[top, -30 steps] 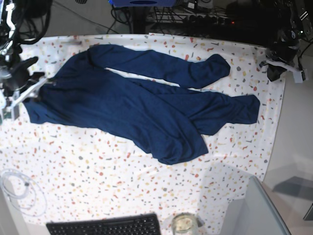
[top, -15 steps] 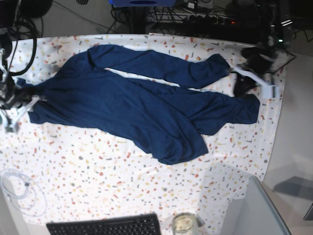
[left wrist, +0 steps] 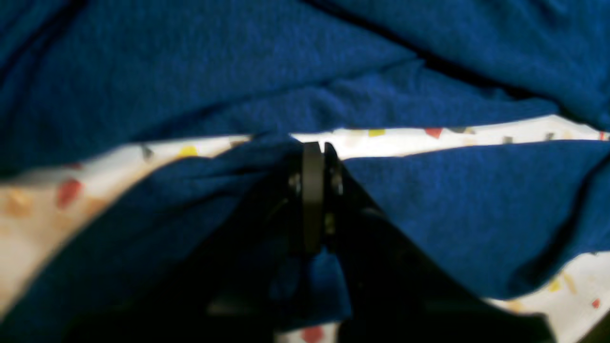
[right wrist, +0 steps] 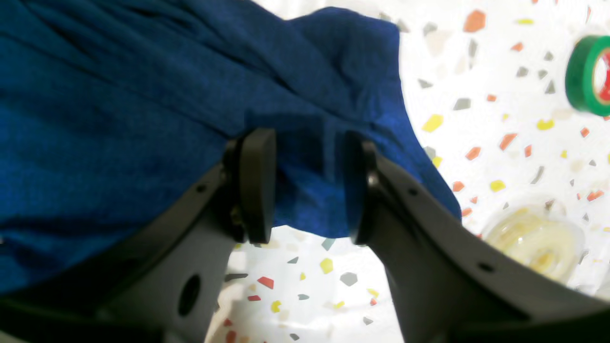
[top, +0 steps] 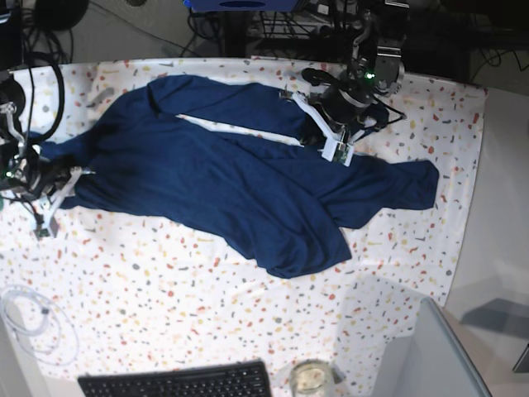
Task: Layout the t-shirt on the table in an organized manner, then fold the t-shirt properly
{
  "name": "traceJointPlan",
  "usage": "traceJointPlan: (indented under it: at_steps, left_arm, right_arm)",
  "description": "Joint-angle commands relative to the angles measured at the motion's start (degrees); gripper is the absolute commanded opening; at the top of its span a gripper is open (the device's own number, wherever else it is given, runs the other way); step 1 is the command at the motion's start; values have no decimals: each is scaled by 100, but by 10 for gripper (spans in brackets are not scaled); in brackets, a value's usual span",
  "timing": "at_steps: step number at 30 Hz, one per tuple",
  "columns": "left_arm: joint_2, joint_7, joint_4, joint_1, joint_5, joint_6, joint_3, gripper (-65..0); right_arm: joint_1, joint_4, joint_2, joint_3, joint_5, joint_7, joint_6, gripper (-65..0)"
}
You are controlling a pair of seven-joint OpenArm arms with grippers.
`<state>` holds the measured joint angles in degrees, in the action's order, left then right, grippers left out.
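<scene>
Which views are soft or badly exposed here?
Left wrist: t-shirt blurred, end effector nearly black. Right wrist: table overexposed, green tape roll soft. Base: sharpest, evenly lit, edges bowed.

At the bottom edge of the base view we see a black keyboard [top: 178, 383], left of centre, and just right of it a round clear jar [top: 312, 379] with pale contents. A coil of thin white cable [top: 33, 322] lies in the lower left. Dark cables and equipment [top: 273, 21] crowd the top. In the right wrist view, we spot a green tape roll [right wrist: 588, 76] at upper right.
</scene>
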<state>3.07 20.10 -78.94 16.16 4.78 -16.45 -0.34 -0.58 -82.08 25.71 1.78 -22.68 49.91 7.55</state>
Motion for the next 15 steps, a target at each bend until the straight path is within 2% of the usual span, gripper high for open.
traceJointPlan:
  at_steps: [1, 4, 6, 9, 11, 15]
  left_arm:
    - [110, 157, 12, 85, -104, 111, -23, -650]
    - [286, 157, 30, 129, -104, 111, -23, -650]
    - [374, 157, 39, 129, -104, 111, -23, -650]
    - [392, 157, 39, 138, -104, 111, -23, -650]
    - [392, 157, 39, 138, -104, 111, -23, -650]
    - [374, 157, 39, 138, -104, 111, -23, -650]
  right_arm:
    - [36, -183, 105, -51, -31, -72, 137, -428]
    - [27, -174, 97, -33, -14, -55, 225, -414]
    - [106, -77, 97, 37, -14, -20, 251, -348]
    - [168, -7, 299, 477, -14, -11, 251, -264]
    - [177, -33, 334, 714, -14, -55, 225, -255]
    - [168, -7, 237, 767, -14, -90, 225, -255]
